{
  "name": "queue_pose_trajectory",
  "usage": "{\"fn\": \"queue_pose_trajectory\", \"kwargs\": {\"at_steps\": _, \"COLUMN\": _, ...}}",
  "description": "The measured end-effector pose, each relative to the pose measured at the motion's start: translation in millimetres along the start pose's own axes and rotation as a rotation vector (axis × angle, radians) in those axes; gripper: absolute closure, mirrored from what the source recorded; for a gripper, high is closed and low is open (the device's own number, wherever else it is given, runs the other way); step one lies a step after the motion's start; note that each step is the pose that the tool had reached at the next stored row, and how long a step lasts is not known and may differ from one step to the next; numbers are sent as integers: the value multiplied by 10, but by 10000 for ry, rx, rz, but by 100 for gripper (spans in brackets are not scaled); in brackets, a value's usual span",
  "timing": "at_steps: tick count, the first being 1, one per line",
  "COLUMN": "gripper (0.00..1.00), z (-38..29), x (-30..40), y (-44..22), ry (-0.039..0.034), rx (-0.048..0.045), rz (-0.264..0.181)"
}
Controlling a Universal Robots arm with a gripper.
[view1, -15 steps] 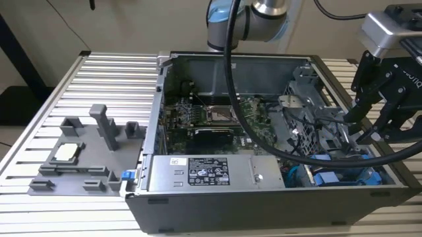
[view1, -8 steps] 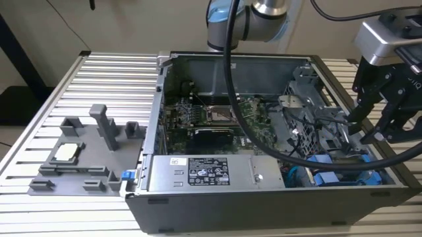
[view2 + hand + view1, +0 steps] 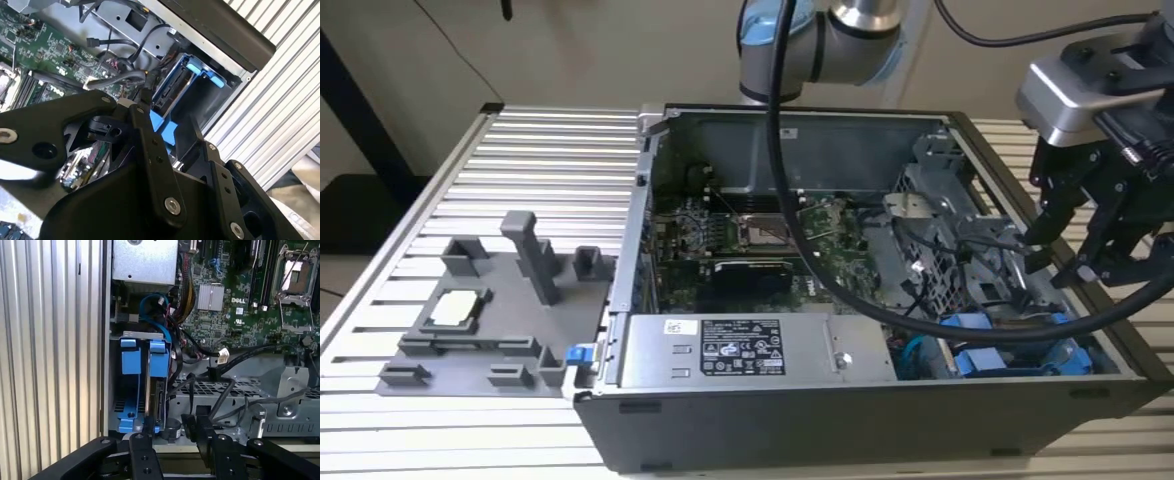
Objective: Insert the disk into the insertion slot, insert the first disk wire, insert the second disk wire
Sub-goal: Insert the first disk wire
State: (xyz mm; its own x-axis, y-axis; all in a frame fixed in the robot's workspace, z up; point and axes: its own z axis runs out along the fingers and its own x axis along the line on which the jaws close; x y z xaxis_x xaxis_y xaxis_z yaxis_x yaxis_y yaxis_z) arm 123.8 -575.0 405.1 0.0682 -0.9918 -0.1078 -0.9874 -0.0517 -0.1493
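Observation:
The disk [image 3: 156, 400] stands on edge in its blue carrier [image 3: 131, 360] inside the insertion slot [image 3: 116, 407], a grey metal bay at the case's corner. In the second wrist view the disk [image 3: 172, 89] sits in that bay with a blue tab above it. My gripper [image 3: 172, 432] hovers just over the bay, open, with nothing between its black fingers [image 3: 146, 440]. In the exterior view the gripper [image 3: 1065, 268] hangs above the case's right edge, over the blue carriers [image 3: 1001, 350]. Loose black wires with a white plug [image 3: 223, 356] and a black plug [image 3: 212, 373] lie beside the bay.
The open computer case [image 3: 787, 410] holds a green motherboard [image 3: 761, 235], a grey power-supply box [image 3: 734, 350] with a sticker and a perforated drive cage [image 3: 215, 387]. A thick black cable [image 3: 854, 290] crosses the case. A grey parts fixture [image 3: 480, 310] sits on the ribbed table [image 3: 547, 150] at the exterior view's left.

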Motion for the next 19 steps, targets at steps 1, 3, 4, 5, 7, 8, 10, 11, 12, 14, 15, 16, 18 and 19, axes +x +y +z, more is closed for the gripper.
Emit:
{"fn": "queue_pose_trajectory", "kwargs": {"at_steps": 1, "gripper": 53, "z": 1, "x": -2, "y": 0, "ry": 5, "rx": 8, "rz": -2}}
{"fn": "queue_pose_trajectory", "kwargs": {"at_steps": 3, "gripper": 53, "z": 1, "x": -2, "y": 0, "ry": 7, "rx": 8, "rz": -3}}
{"fn": "queue_pose_trajectory", "kwargs": {"at_steps": 4, "gripper": 53, "z": 1, "x": -2, "y": 0, "ry": 8, "rx": 8, "rz": -3}}
{"fn": "queue_pose_trajectory", "kwargs": {"at_steps": 5, "gripper": 53, "z": 1, "x": -2, "y": 0, "ry": 8, "rx": 8, "rz": -3}}
{"fn": "queue_pose_trajectory", "kwargs": {"at_steps": 7, "gripper": 53, "z": 6, "x": -4, "y": 2, "ry": 8, "rx": 25, "rz": -4}}
{"fn": "queue_pose_trajectory", "kwargs": {"at_steps": 8, "gripper": 53, "z": 11, "x": -9, "y": 8, "ry": 15, "rx": 60, "rz": -6}}
{"fn": "queue_pose_trajectory", "kwargs": {"at_steps": 10, "gripper": 53, "z": 32, "x": -32, "y": 26, "ry": 16, "rx": 165, "rz": -20}}
{"fn": "queue_pose_trajectory", "kwargs": {"at_steps": 11, "gripper": 53, "z": 41, "x": -46, "y": 37, "ry": 19, "rx": 212, "rz": -25}}
{"fn": "queue_pose_trajectory", "kwargs": {"at_steps": 12, "gripper": 53, "z": 51, "x": -60, "y": 47, "ry": 22, "rx": 273, "rz": -33}}
{"fn": "queue_pose_trajectory", "kwargs": {"at_steps": 14, "gripper": 53, "z": 70, "x": -79, "y": 65, "ry": 27, "rx": 409, "rz": -65}}
{"fn": "queue_pose_trajectory", "kwargs": {"at_steps": 15, "gripper": 53, "z": 80, "x": -85, "y": 73, "ry": 28, "rx": 488, "rz": -88}}
{"fn": "queue_pose_trajectory", "kwargs": {"at_steps": 16, "gripper": 53, "z": 87, "x": -90, "y": 79, "ry": 31, "rx": 574, "rz": -110}}
{"fn": "queue_pose_trajectory", "kwargs": {"at_steps": 18, "gripper": 53, "z": 103, "x": -102, "y": 93, "ry": 38, "rx": 740, "rz": -147}}
{"fn": "queue_pose_trajectory", "kwargs": {"at_steps": 19, "gripper": 53, "z": 114, "x": -115, "y": 102, "ry": 54, "rx": 786, "rz": -156}}
